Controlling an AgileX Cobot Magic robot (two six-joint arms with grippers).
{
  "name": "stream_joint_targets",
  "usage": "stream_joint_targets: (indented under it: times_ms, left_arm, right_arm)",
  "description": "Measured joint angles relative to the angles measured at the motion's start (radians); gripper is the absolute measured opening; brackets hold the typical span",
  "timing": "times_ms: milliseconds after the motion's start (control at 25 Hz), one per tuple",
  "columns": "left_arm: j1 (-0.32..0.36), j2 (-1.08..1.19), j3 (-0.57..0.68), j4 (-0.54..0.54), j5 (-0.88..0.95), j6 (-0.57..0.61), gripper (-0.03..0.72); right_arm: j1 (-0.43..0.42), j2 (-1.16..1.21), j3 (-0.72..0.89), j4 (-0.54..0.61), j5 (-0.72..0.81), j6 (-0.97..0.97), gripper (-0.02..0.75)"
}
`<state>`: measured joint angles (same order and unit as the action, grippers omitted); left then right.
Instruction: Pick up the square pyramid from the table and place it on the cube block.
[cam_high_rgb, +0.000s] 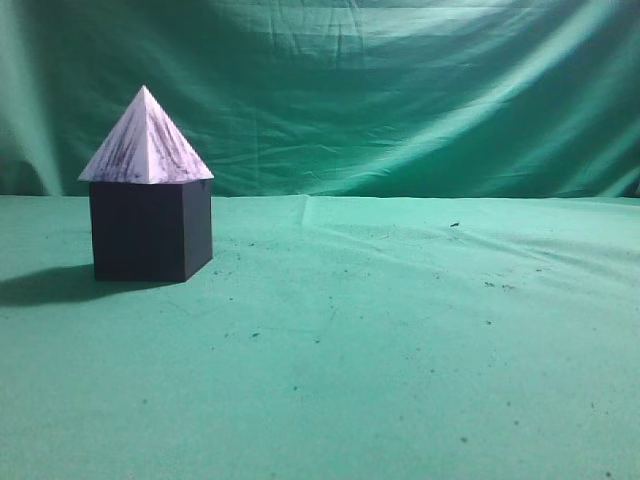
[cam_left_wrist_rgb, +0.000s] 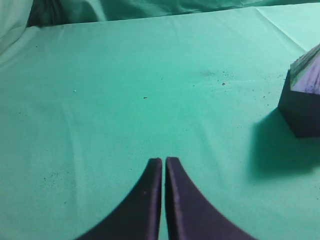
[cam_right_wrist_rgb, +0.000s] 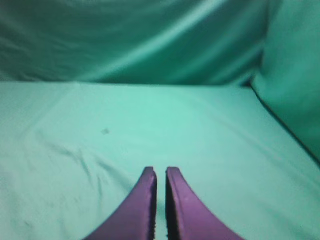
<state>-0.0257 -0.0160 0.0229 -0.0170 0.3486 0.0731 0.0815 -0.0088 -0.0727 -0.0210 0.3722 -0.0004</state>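
1. Pyramid (cam_high_rgb: 146, 145) first, from the exterior view: I see it sitting on top of the cube (cam_high_rgb: 150, 230), base flat, tip straight up, its edges running close to the cube's top edges. The pair stands on the left of the worktop (cam_high_rgb: 400, 340), in front of the draped green backdrop (cam_high_rgb: 400, 90). Neither arm shows in this view. I judge the placing done, so what is left is to keep both arms well away and not brush the stack.

2. Left wrist view: the left gripper (cam_left_wrist_rgb: 163, 162) has its jaws pressed together, only a hairline gap between them, and nothing held. It hangs over bare green cloth. The cube and a sliver of the pyramid show at the right edge, well apart from the jaw tips. If I move this arm at all, I would go slowly and away from that side, since the pyramid rests loose on the cube and a slight knock could slide it off.

3. Right wrist view: the right gripper (cam_right_wrist_rgb: 160, 172) also has its jaws closed to a thin slit and is empty. I see only cloth and backdrop ahead, neither block. I would leave this arm parked where it is.
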Motion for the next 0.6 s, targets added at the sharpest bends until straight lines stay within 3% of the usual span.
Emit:
stream_joint_targets:
  times_ms: [200, 600]
  left_arm:
    - [0.000, 0.000, 0.000, 0.000, 0.000, 0.000, 0.000]
    - [0.000, 0.000, 0.000, 0.000, 0.000, 0.000, 0.000]
  right_arm:
    - [-0.050, 0.000, 0.095, 0.010, -0.002, 0.000, 0.071]
    - [-0.053, 0.000, 0.100, 0.014, -0.001, 0.000, 0.071]
